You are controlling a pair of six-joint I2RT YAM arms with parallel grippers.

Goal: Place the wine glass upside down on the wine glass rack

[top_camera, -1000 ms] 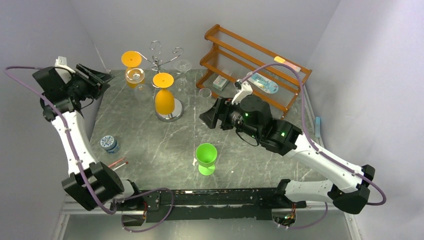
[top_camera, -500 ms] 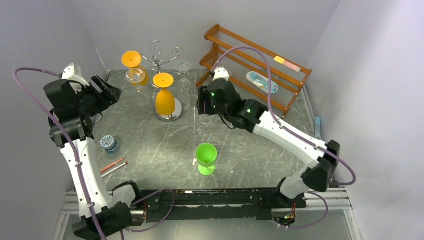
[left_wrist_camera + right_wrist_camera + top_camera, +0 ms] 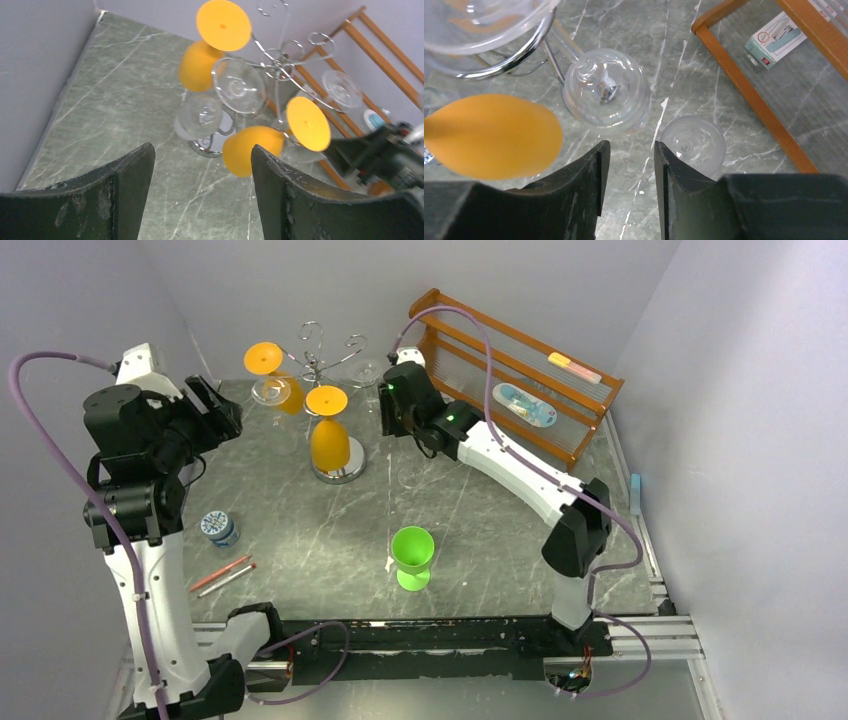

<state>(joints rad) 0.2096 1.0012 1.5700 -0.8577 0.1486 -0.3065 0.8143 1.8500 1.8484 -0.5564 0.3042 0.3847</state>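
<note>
The silver wire rack (image 3: 322, 352) stands at the back on its round mirrored base (image 3: 340, 473). Two orange glasses (image 3: 329, 443) and two clear ones (image 3: 366, 371) hang on it upside down. A green wine glass (image 3: 412, 557) stands upright at the table's middle front. A clear glass (image 3: 693, 144) stands upright on the table just beyond my right gripper (image 3: 630, 147), which is closing, empty, and high beside the rack (image 3: 392, 418). My left gripper (image 3: 202, 150) is open and empty, raised left of the rack (image 3: 278, 56), also in the top view (image 3: 218, 412).
A brown wooden two-tier shelf (image 3: 455, 340) stands at the back right with small items and a box (image 3: 775, 36) on it. A small blue-capped jar (image 3: 216, 527) and pens (image 3: 222, 573) lie at the front left. Walls close in on three sides.
My right arm has stretched from mid-table to the back beside the rack, covering the clear table glass in the top view. My left arm has straightened up, its gripper staying near the rack.
</note>
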